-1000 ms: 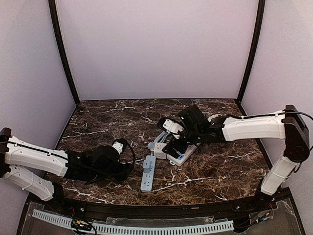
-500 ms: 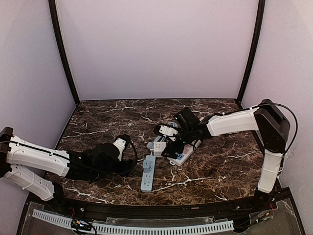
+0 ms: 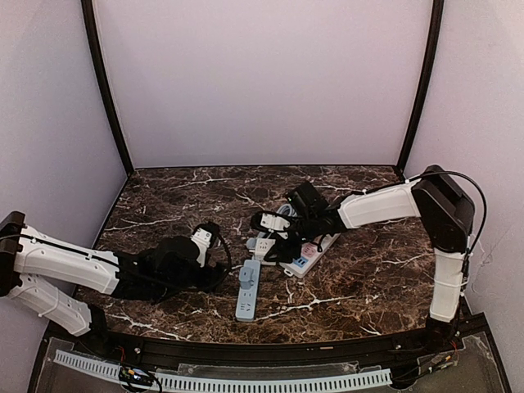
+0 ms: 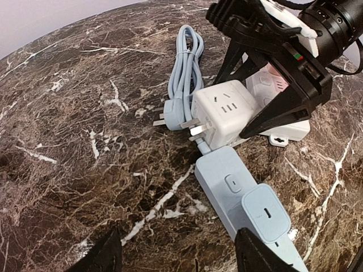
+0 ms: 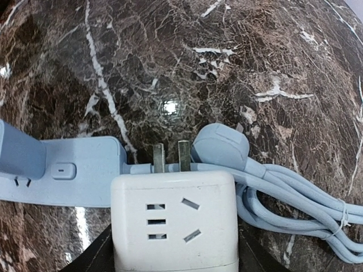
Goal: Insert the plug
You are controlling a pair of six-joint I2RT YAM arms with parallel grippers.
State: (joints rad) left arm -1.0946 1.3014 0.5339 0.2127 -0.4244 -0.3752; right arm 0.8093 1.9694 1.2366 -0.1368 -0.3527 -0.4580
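The plug is a white cube adapter [image 5: 176, 221] with two metal prongs [image 5: 170, 156], lying on the marble next to the end of a blue power strip [image 4: 227, 175]. My right gripper [image 5: 174, 256] has its black fingers pressed against both sides of the cube [image 3: 267, 244], prongs pointing away from the gripper. My left gripper [image 4: 178, 258] is open just short of the blue strip, raised over the table, with only bare marble between its fingers. A blue charger block [image 4: 266, 212] sits in the strip.
A coiled blue cable [image 4: 184, 68] with its own blue plug [image 5: 221, 144] lies right beside the cube. A white and pink power strip [image 3: 313, 252] rests under the right arm. Purple walls enclose the dark marble table [image 3: 164, 196].
My right gripper slid left, came down over the white cube and closed from wide open onto its sides. My left arm crept slightly toward the blue strip.
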